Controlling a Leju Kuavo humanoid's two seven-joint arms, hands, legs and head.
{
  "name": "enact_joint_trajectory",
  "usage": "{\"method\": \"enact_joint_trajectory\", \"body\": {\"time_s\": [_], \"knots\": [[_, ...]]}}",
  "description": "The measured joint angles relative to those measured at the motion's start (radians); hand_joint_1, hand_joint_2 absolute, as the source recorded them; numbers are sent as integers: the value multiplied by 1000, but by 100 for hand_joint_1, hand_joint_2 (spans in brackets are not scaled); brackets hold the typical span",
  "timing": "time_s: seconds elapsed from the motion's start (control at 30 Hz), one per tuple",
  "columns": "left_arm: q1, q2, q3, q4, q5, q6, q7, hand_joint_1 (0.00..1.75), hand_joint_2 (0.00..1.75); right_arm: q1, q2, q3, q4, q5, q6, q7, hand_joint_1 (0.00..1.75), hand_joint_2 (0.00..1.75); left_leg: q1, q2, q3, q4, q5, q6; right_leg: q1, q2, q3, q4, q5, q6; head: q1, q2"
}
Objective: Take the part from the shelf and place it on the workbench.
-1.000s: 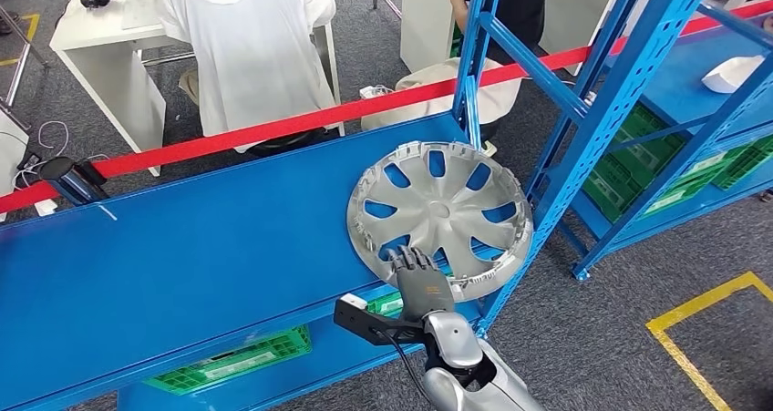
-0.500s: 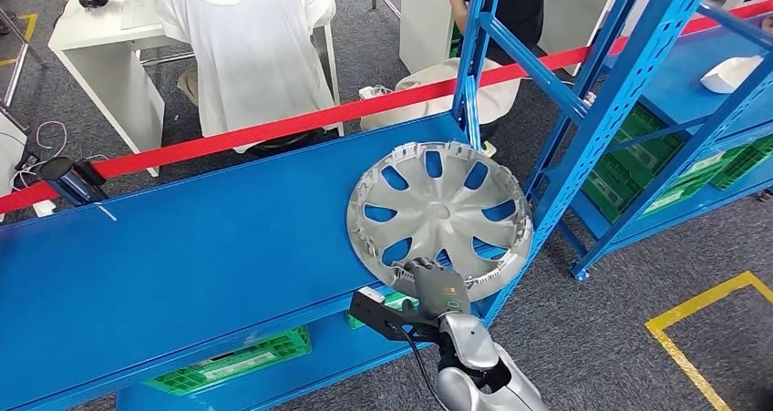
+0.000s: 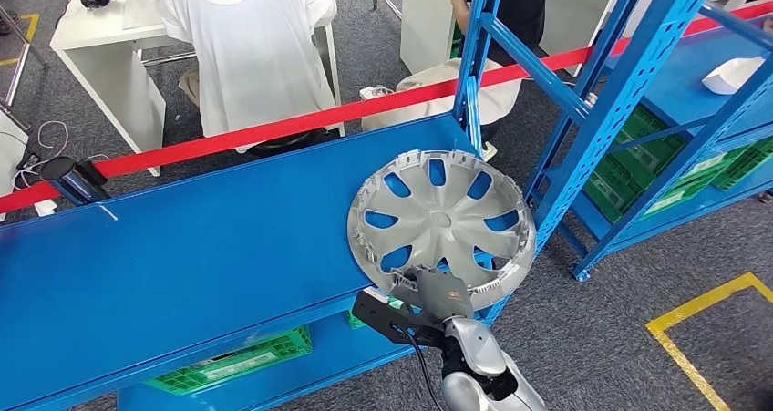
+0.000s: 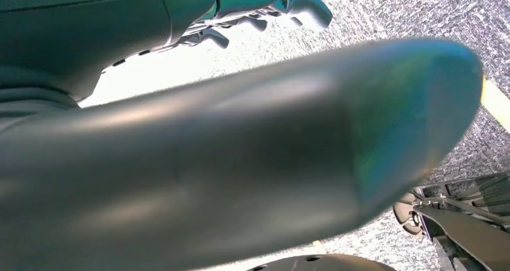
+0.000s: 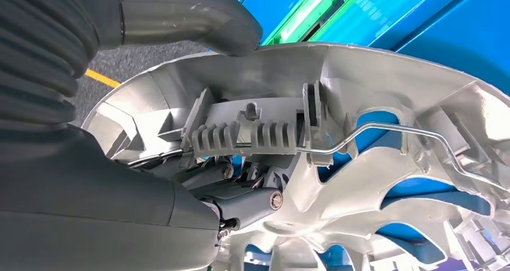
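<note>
Right hand grips near rim of hubcap: thumb outside the rim, fingers inside against the spokes. Hubcap sits just ahead of the hand on blue shelf, its near side overhanging the shelf edge. Left hand hangs over grey floor, fingers open, holding nothing.
</note>
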Motion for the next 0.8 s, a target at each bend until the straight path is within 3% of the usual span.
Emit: {"method": "enact_joint_trajectory", "body": {"time_s": [0.53, 0.7, 0.8], "knots": [[0, 1, 0, 0, -1, 1, 1, 0, 0, -4, -14, -6, -58, 36, -79, -36, 175, 175, -2, -3, -2, 0, 0, 1, -2, -2, 0, 0, 0, 1, 0, 0], [0, -3, 0, 0, -1, 1, 5, 0, 0, -66, -34, -15, -127, 74, -170, -80, 175, 175, -2, -4, -4, 0, 0, 2, -3, -3, -1, 0, 0, 2, 0, 0], [-1, -6, 2, 0, 2, 2, 2, 0, 0, -156, -43, -14, -147, 72, -227, -126, 175, 175, -3, -1, -5, 1, 0, 2, -3, 0, -4, 0, 2, 3, 0, 0]]}}
